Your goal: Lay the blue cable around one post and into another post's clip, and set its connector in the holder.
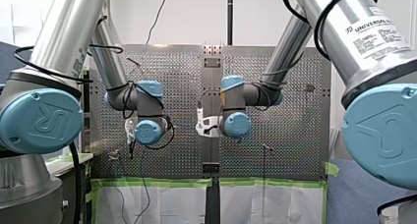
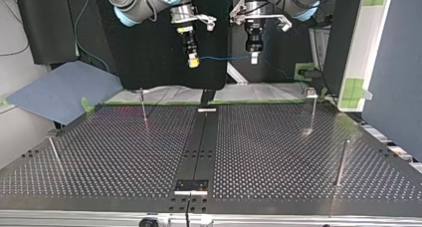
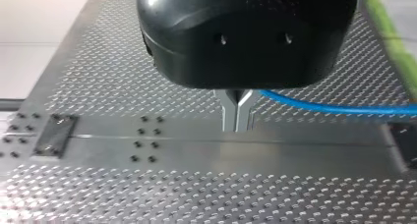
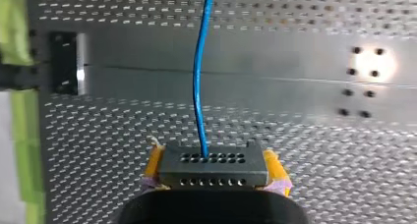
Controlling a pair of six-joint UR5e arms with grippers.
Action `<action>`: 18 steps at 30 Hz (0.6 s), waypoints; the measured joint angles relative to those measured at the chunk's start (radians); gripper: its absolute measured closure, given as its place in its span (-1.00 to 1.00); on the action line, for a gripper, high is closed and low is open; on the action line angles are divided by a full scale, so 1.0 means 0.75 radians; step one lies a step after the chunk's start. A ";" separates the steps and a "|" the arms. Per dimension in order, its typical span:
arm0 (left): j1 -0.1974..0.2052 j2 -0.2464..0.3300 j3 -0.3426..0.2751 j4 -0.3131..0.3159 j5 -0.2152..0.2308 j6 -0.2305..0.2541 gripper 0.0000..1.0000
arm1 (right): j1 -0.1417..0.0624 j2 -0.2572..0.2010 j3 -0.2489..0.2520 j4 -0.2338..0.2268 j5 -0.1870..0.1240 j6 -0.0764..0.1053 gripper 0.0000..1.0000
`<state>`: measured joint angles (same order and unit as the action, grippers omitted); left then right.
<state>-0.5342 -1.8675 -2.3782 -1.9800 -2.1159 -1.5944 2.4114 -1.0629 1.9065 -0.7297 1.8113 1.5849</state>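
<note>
In the top view the blue cable point(image 2: 224, 57) hangs high above the table's centre strip point(image 2: 199, 137). Its long axis is level, running from my right gripper point(image 2: 193, 62) to my left gripper point(image 2: 254, 58). In the left wrist view the metal fingers point(image 3: 228, 111) pinch the cable, which trails sideways above the strip. In the right wrist view yellow pads point(image 4: 153, 165) clamp the connector point(image 4: 212, 165), and the cable leads straight ahead across the strip.
</note>
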 joint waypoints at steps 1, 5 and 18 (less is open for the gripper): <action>0.006 0.015 0.013 -0.013 -0.001 -0.001 1.00 | 0.000 -0.011 -0.009 0.009 0.000 0.001 1.00; 0.027 0.061 0.058 -0.058 -0.003 -0.021 1.00 | -0.001 -0.059 -0.053 0.054 -0.003 0.001 1.00; 0.161 0.227 0.104 -0.220 0.056 -0.116 1.00 | -0.006 -0.217 -0.207 0.201 -0.025 -0.014 1.00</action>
<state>-0.4136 -1.6971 -2.3005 -2.1448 -2.0741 -1.6811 2.4066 -1.2255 1.7510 -0.5789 1.7923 1.5747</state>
